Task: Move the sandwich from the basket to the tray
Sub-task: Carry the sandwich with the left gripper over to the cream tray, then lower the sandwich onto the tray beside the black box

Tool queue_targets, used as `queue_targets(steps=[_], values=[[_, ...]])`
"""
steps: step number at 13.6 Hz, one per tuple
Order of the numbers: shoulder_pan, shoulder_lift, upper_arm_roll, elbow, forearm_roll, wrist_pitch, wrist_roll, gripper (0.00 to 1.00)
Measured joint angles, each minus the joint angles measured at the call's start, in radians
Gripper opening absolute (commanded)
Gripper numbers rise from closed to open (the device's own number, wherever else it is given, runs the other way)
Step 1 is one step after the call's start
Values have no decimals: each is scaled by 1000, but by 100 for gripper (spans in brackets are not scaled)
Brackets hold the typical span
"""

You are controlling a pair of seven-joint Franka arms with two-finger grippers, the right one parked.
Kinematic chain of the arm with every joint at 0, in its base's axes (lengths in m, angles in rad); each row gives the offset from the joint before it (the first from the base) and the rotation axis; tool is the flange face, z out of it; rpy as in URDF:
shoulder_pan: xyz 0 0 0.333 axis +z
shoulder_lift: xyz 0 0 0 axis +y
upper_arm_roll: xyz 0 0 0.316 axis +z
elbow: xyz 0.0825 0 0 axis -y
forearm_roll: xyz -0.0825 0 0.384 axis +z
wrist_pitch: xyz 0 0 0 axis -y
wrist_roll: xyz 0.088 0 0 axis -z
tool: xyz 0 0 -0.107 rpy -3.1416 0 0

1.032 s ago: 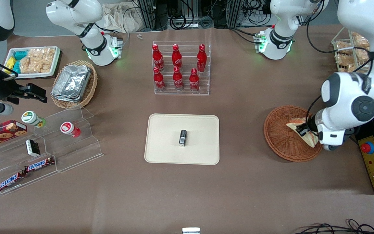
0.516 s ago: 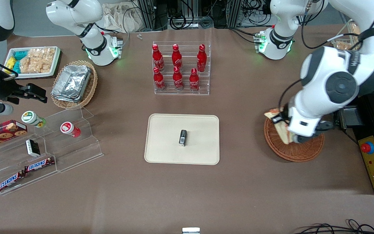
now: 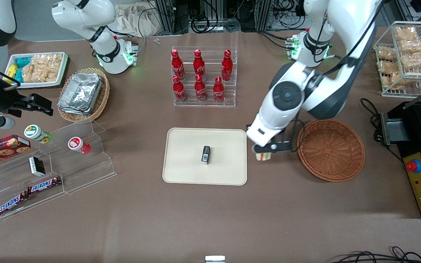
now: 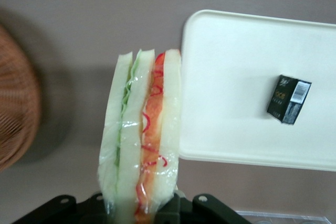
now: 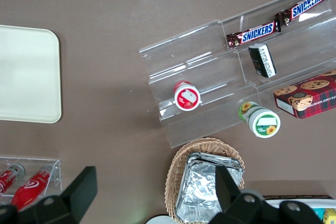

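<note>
My left gripper [image 3: 264, 153] is shut on the sandwich [image 4: 140, 135], a wedge of white bread with red and green filling showing along its edge. It hangs in the air between the reddish-brown wicker basket [image 3: 331, 149] and the cream tray [image 3: 188, 146], just off the tray's edge nearest the basket. In the front view only a small piece of the sandwich [image 3: 262, 156] shows under the wrist. The basket holds nothing. In the left wrist view the tray [image 4: 236, 87] lies beside the sandwich and part of the basket [image 4: 16, 108] shows.
A small black box [image 3: 205, 153] lies in the middle of the tray. A clear rack of red bottles [image 3: 203, 76] stands farther from the front camera than the tray. Toward the parked arm's end are a clear stepped shelf [image 3: 68, 160] with snacks and a tan basket of foil containers [image 3: 82, 93].
The gripper lifted the sandwich out of the basket and carried it toward the tray. The basket is now bare.
</note>
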Motion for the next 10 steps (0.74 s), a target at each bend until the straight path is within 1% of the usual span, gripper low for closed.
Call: queue_targets(steps=[1,2,5,7,9,10], values=[[-22,46,0,0,16,54,6,3],[-44,90,0,1,37,100,7,11],[-78,203,1,3,120,208,7,11],[-87,254,2,4,145,249,7,13],[-90,292,3,5,178,284,7,52],[-90,307,5,5,192,301,7,91]])
